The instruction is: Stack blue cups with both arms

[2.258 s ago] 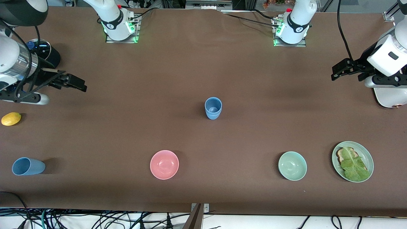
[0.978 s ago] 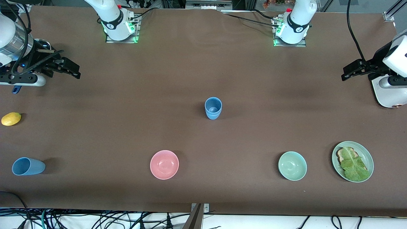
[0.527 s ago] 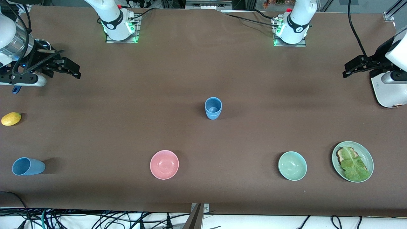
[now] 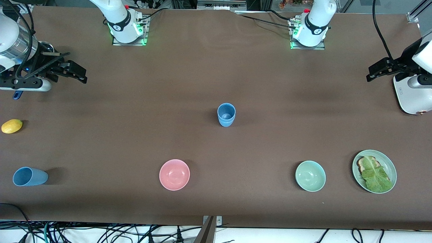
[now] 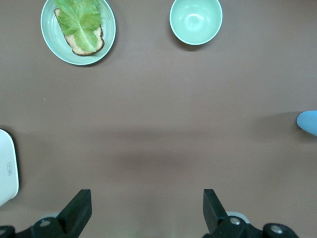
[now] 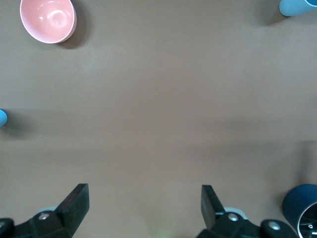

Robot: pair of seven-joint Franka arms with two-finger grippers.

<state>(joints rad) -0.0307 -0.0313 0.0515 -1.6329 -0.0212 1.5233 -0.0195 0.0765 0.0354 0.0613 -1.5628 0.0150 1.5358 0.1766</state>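
One blue cup point(image 4: 226, 114) stands upright at the middle of the table; its edge shows in the left wrist view as the blue cup point(image 5: 308, 122) and in the right wrist view as the blue cup point(image 6: 2, 118). A second blue cup point(image 4: 29, 176) lies on its side near the front edge at the right arm's end, also seen as the blue cup point(image 6: 298, 7). My right gripper point(image 4: 79, 75) hangs open and empty over bare table at its own end, the right gripper point(image 6: 145, 203) showing only cloth between its fingers. My left gripper point(image 4: 373, 72) is open and empty at the other end, the left gripper point(image 5: 147, 208) over bare cloth.
Along the front stand a pink bowl point(image 4: 174, 174), a pale green bowl point(image 4: 310, 176) and a green plate point(image 4: 388, 162) with toast and lettuce. A lemon point(image 4: 11, 126) lies at the right arm's end. A dark saucepan point(image 6: 302, 210) sits under the right arm; a white appliance point(image 4: 410, 98) sits by the left gripper.
Both grippers have drawn back toward their own ends of the table and toward the bases, the left one still creeping that way. The cups have not moved.
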